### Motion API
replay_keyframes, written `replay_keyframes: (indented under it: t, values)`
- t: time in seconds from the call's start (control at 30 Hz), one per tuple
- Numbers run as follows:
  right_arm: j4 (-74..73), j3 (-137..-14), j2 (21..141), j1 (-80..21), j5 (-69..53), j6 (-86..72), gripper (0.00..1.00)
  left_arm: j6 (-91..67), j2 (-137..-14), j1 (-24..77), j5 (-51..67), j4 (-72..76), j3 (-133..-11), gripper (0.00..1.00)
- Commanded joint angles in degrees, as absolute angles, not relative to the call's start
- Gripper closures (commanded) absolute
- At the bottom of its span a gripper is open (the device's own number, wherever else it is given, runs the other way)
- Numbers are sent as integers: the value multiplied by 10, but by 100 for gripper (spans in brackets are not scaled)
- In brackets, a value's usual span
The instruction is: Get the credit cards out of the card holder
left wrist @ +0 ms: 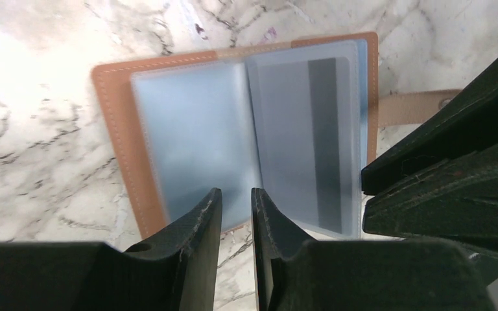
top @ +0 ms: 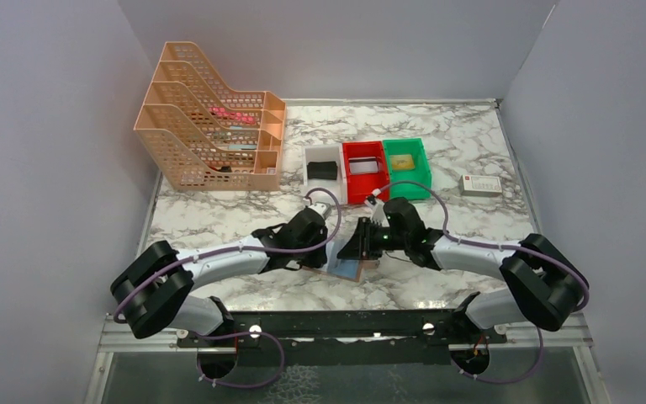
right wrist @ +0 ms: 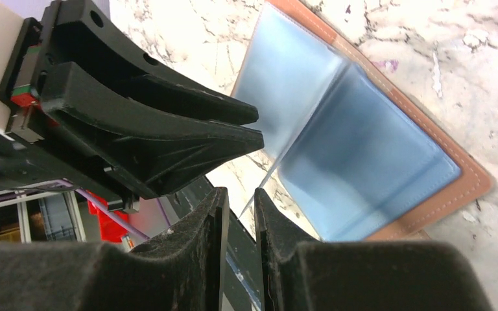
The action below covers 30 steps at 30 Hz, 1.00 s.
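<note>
The card holder [top: 346, 269] is seen lying spread open on the marble table [top: 471, 227], near the front edge and between the two arms. From above it is largely covered by the left gripper [top: 324, 257] and the right gripper [top: 356, 251]. Only the left wrist view shows a card [left wrist: 298, 136] with a dark stripe, tucked inside the right-hand clear sleeve. There the left gripper's fingers are nearly pressed together at the holder's lower edge; whether anything is pinched cannot be told. In the right wrist view a thin sleeve edge [right wrist: 262, 181] is seen running up into the right gripper's narrow slit, not pinched.
</note>
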<state>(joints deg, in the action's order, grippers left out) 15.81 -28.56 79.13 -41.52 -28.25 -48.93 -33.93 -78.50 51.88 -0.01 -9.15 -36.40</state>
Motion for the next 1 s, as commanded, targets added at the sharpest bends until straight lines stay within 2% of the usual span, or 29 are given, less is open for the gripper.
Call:
replay_keyframes:
  t: [0.0, 0.13, 0.43, 0.63, 0.97]
  values:
    - [185, -309, 808, -417, -299, -500, 74, -359, -742, 522, -79, -134, -365, 73]
    - [191, -325, 831, -417, -302, -498, 74, -370, -710, 520, -131, -165, -361, 73]
    - [185, -387, 893, -426, -317, -480, 74, -391, -647, 514, -168, -187, -336, 73]
    - [176, -416, 926, -434, -328, -469, 74, -391, -617, 508, -189, -202, -335, 68]
    - [139, -406, 892, -435, -288, -456, 74, -383, -610, 503, -176, -195, -335, 61]
